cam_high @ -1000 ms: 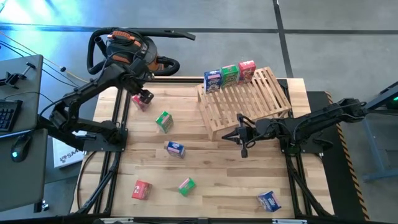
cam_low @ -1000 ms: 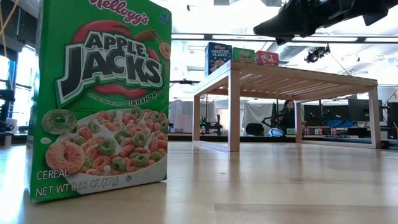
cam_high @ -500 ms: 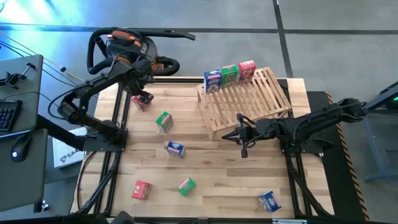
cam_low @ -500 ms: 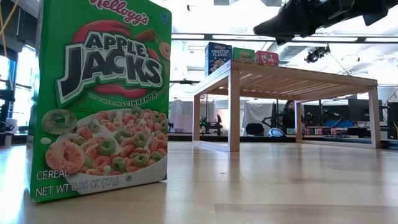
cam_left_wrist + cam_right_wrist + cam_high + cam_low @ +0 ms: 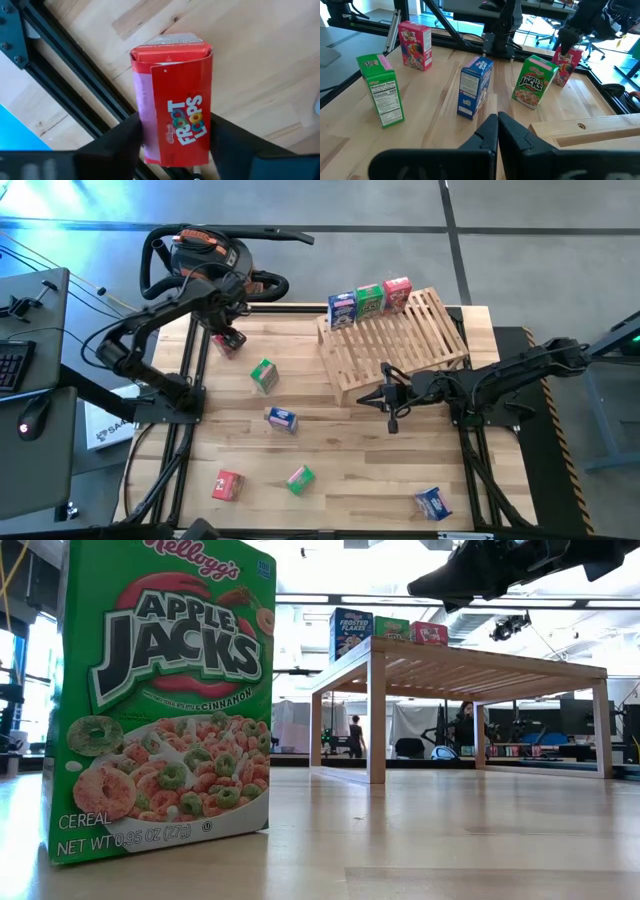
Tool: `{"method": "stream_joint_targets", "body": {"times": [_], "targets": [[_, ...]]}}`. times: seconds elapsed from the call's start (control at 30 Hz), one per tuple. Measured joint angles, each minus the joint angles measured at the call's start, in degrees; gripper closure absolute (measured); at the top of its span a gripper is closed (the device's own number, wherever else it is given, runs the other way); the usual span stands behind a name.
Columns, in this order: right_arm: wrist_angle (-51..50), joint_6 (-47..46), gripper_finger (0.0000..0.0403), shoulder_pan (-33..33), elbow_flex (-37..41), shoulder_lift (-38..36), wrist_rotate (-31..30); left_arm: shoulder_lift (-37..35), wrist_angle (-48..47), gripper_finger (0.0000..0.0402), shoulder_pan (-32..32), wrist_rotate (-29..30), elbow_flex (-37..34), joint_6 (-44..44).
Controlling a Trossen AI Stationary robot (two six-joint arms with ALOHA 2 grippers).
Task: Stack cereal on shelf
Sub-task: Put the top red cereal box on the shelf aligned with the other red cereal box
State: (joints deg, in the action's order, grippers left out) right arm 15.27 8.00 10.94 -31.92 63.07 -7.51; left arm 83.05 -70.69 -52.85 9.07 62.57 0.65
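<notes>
Upper left of the high view, the left gripper (image 5: pixel 231 337) straddles a red Froot Loops box (image 5: pixel 172 118), fingers (image 5: pixel 117 140) flanking its sides; whether they yet pinch it I cannot tell; an off-centre squeeze could tip or twist the box as it lifts. Three boxes already stand along the slatted shelf (image 5: pixel 400 345) top; the right gripper (image 5: pixel 497 131) waits closed and empty beside the shelf's near edge.

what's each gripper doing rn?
Left gripper: fingers on both sides of the red box at the table's far left; grip cannot be told.
Right gripper: shut, empty, by the shelf.
</notes>
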Motion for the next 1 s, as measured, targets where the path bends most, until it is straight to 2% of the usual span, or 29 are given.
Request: {"method": "stream_joint_targets", "body": {"times": [0.13,0.27,0.4,0.53,0.73,1.0], "targets": [[0.0,-0.17,0.0402,0.0,0.0,0.0,0.0,-2.11,-0.08,0.0271,0.2,-0.07,0.07,1.66],[0.02,-0.42,0.0402,0.0,0.0,0.0,-0.02,-4.77,-1.16,0.031,1.08,-0.15,2.67,2.95],[0.67,-0.52,0.0402,0.0,-0.02,-0.02,-0.02,-6.83,-4.89,0.0324,2.95,-0.15,9.09,2.87],[0.52,-1.91,0.0402,0.0,-0.8,-0.02,-0.02,-8.24,-8.16,0.0324,7.55,-0.46,17.46,2.16],[0.13,-3.26,0.0402,1.31,-1.11,-0.44,-0.18,-8.42,-9.1,0.0324,21.62,-1.25,26.43,-2.9],[-3.5,-6.97,0.0402,9.68,-1.11,-3.6,-7.19,-7.04,-3.45,0.0324,46.12,-0.78,27.09,-13.98]]}}
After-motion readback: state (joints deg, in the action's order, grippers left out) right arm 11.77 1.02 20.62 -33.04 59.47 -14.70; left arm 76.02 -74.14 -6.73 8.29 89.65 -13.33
